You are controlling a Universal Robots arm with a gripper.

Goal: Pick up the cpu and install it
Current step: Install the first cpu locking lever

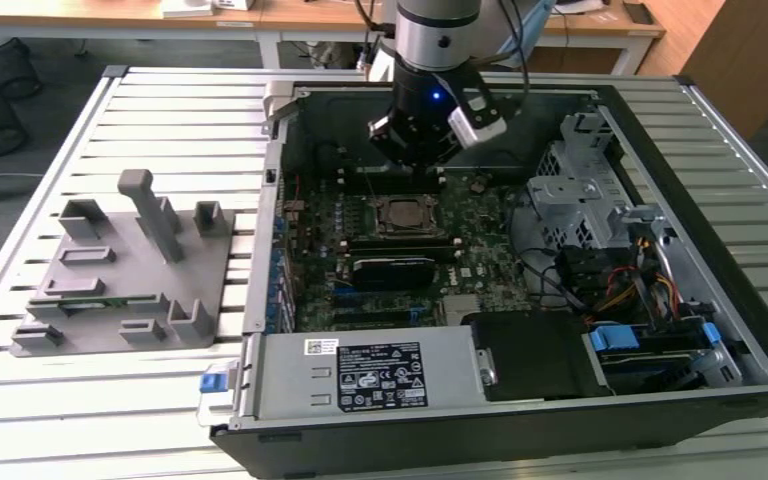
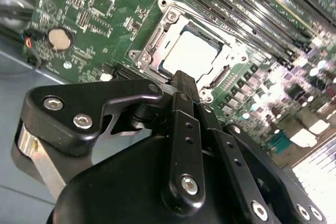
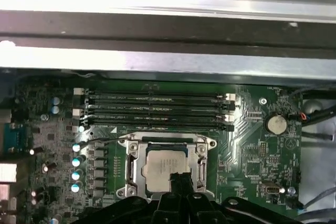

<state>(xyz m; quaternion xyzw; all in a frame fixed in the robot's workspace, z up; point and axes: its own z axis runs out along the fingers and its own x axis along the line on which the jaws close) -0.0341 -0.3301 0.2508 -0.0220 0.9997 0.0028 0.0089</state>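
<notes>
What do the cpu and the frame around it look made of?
The cpu looks like metal with a matte silver-grey top: it reflects light softly in both wrist views. The socket frame around it seems bare polished metal, judging by its bright glints and screw heads. The circuit board beneath appears green lacquered laminate, though its finish is hard to judge.

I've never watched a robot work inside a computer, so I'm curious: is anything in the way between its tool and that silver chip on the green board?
Nothing visible is. In both wrist views the tool hangs right above the cpu, which already lies inside the socket frame on the motherboard.
</notes>
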